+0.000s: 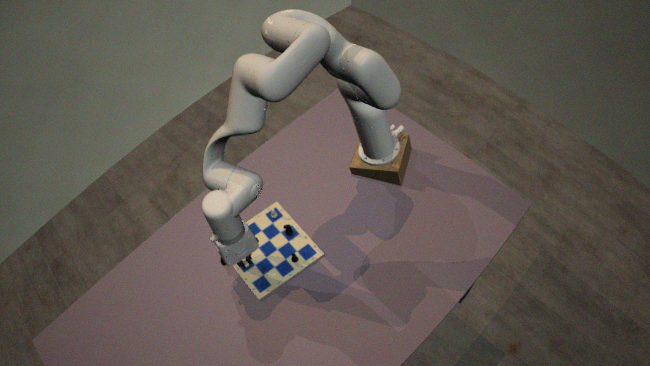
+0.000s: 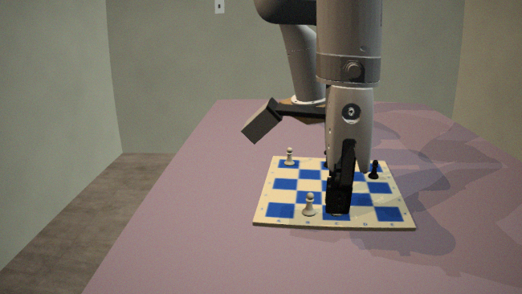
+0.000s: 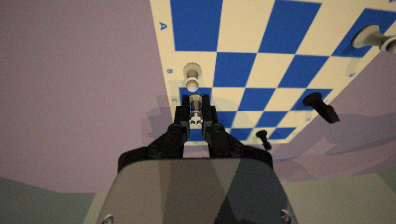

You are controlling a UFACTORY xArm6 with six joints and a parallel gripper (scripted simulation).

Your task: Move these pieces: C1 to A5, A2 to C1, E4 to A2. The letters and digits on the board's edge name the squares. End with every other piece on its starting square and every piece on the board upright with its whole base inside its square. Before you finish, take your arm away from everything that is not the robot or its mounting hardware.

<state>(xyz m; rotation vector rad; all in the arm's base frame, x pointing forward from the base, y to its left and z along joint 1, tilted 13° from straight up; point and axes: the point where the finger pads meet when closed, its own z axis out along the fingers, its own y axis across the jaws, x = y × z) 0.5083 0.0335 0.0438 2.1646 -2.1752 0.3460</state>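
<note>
The small blue and cream chessboard lies on the mauve mat. My gripper [image 2: 338, 206] stands upright, low over the blue square C1 at the front edge, and is shut on a small light piece [image 3: 196, 111] held between the fingertips. The fingers hide this piece in the exterior view. A white pawn [image 2: 308, 204] stands next to it on B1; it also shows in the wrist view [image 3: 192, 77]. Another white pawn [image 2: 289, 157] stands on A5. A black pawn [image 2: 373, 169] stands on E4. A second black piece [image 1: 288, 231] stands in the back rows, mostly hidden behind the gripper in the exterior view.
The arm's base sits on a wooden block [image 1: 381, 161] behind the board. The wrist camera housing [image 2: 262, 124] juts out to the left above the board's back row. The mat's left edge drops to the wooden floor [image 2: 80, 209].
</note>
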